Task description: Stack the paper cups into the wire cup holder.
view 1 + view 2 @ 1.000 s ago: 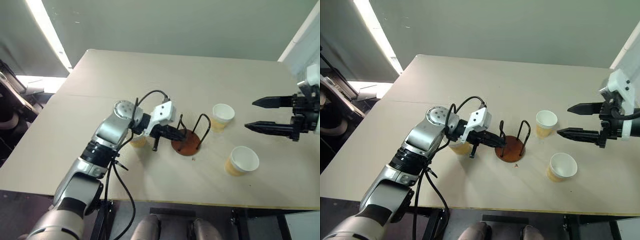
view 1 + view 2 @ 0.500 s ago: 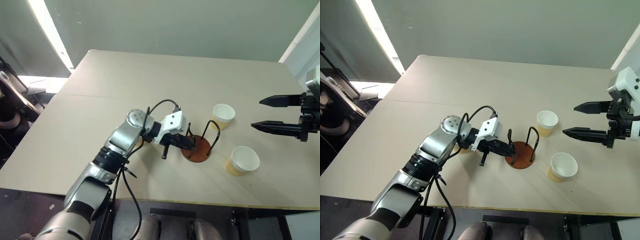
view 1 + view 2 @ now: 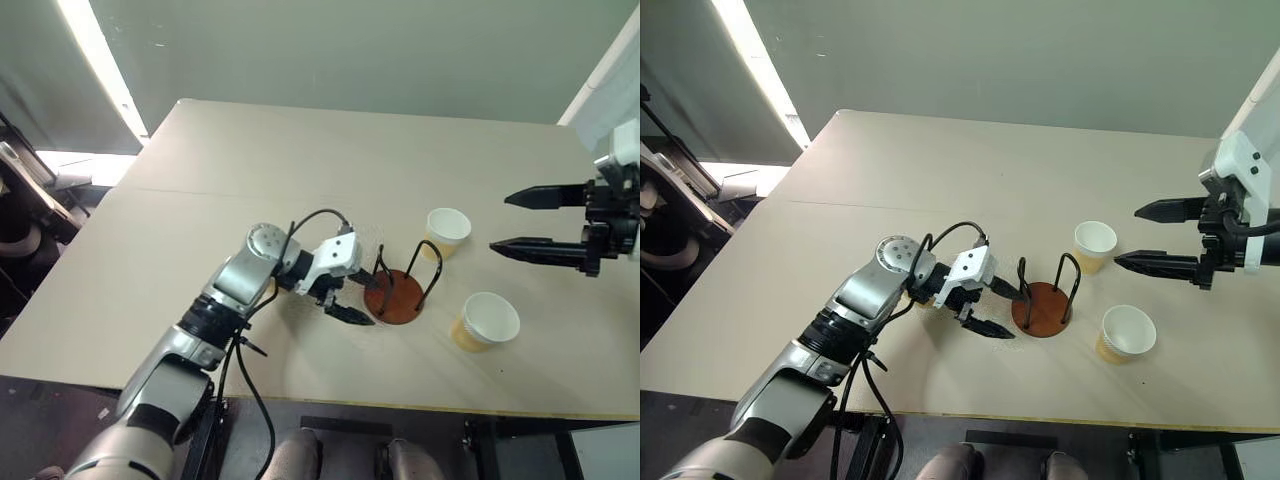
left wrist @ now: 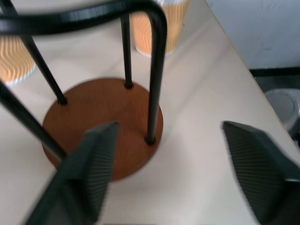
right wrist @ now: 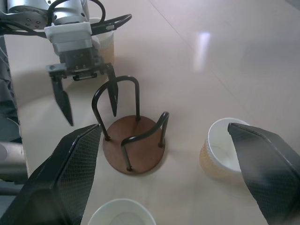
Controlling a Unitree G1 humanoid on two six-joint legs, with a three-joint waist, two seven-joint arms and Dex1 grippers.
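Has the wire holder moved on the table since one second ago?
Yes. The holder has slid toward the far cup; its right loop now stands closer to that cup than before. The open left hand is beside it.

The left arm [image 3: 215, 300] is built of rounded silver-grey segments joined by black bands, with a round silver cap at its last big joint. A black cable loops from that joint to a white boxy wrist housing [image 3: 338, 262]. The left gripper [image 3: 352, 297] has two black tapered fingers [image 4: 91, 171] with finely ribbed inner faces. The right gripper [image 3: 527, 220] has a white housing, dark mounting hardware and long, pointed black fingers.
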